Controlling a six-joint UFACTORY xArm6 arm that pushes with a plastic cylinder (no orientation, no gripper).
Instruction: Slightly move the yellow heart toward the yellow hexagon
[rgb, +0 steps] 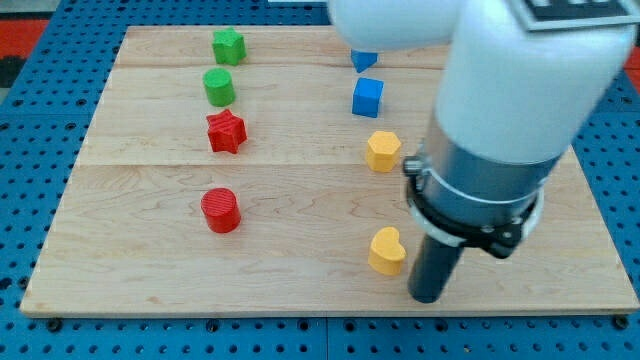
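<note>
The yellow heart (386, 251) lies on the wooden board near the view's bottom, right of centre. The yellow hexagon (382, 151) lies straight above it in the view, about a hundred pixels away. My tip (428, 298) is the lower end of the dark rod, just to the right of the heart and slightly below it, very close to its right side. I cannot tell whether it touches the heart. The arm's white and grey body fills the view's upper right and hides the board behind it.
A blue cube (367, 97) and a partly hidden blue block (364, 60) lie above the hexagon. On the left stand a green star (228, 46), a green cylinder (219, 87), a red star (226, 132) and a red cylinder (220, 210). The board's bottom edge (330, 314) is close below the heart.
</note>
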